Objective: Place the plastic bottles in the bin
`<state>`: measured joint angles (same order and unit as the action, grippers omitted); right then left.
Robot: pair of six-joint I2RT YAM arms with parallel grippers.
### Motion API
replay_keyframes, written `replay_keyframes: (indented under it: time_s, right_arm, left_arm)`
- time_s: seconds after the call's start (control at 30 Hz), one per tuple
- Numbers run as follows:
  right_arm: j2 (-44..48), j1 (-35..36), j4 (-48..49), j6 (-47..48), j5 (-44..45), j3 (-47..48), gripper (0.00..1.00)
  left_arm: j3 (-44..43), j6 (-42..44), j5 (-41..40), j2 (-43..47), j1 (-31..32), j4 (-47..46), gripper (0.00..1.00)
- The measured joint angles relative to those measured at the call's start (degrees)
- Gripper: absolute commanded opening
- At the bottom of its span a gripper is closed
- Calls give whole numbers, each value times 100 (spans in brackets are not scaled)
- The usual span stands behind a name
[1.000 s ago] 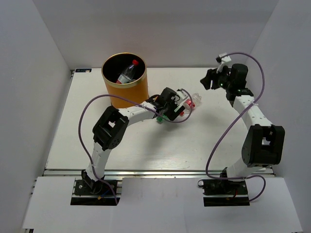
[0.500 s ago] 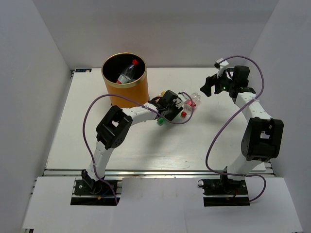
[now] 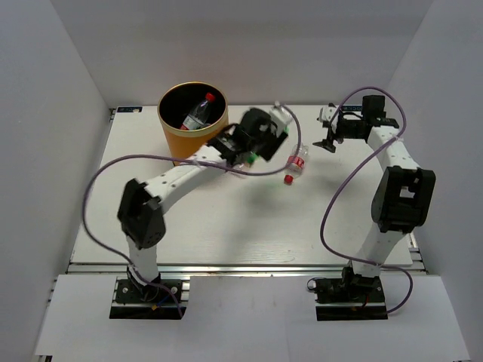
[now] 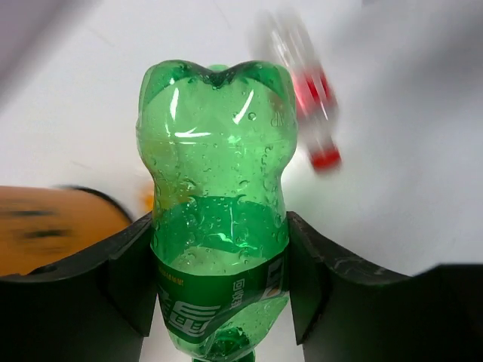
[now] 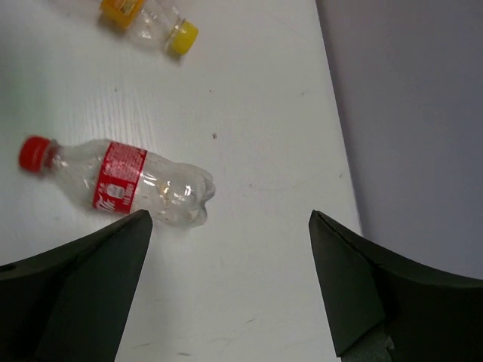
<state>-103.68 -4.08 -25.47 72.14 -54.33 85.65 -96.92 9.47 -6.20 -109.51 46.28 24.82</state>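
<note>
Left gripper (image 4: pixel 219 253) pinches green bottle (image 4: pixel 215 173), held aloft just beside bin (image 3: pixel 190 148). Right gripper (image 5: pixel 228 222) is spread wide above table (image 5: pixel 256 113); red-capped bottle (image 5: pixel 121 185) lies below it.

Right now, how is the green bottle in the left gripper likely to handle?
The green bottle looks empty, so probably light. Thin walls may dent in the left gripper. Round-bodied, it would likely roll if dropped.

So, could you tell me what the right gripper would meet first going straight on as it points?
Probably the bare white table, just beside the red-capped clear bottle; depth unclear.
</note>
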Motion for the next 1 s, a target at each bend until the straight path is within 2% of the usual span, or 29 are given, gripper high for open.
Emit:
replay_keyframes:
  time_s: [0.1,0.2,0.37,0.57,0.7,0.73,0.8,0.83,0.87,0.9,1.0]
  right_arm:
    - [-529,9,-1150,1921,7,610,87]
    - [-1123,35,-2275,3003,190,1091,85]
    - [-1786,162,-3300,3748,522,1408,85]
    - [-1932,542,-3626,3998,785,1810,85]
    - [-1971,800,-3698,4065,883,2055,86]
    - [-1987,839,-3753,4076,916,2096,86]
    - [-2039,892,-3834,4083,999,2153,88]
    - [-2065,907,-3869,4085,1060,2164,88]
    - [-2105,916,-3910,4085,1126,2179,88]
    - [-2151,925,-3934,4085,1202,2205,88]
    - [-2374,946,-4024,4087,1462,2385,88]
  left_arm:
    - [-612,-4,-527,734,-157,-153,29]
    - [-1259,-70,-1276,1187,-387,-450,29]
    - [-1700,-603,-2323,1316,-1023,-494,30]
    - [-2245,-1231,-2378,289,-1845,151,30]
    - [-2260,-1456,-2249,-404,-2184,546,41]
    - [-2262,-1495,-2225,-542,-2234,647,56]
    - [-2258,-1561,-2177,-717,-2326,824,73]
    - [-2247,-1580,-2151,-748,-2361,879,90]
    - [-2216,-1569,-2116,-752,-2387,916,96]
    - [-2166,-1626,-2079,-721,-2415,925,100]
    - [-2094,-1681,-2011,-595,-2455,911,100]
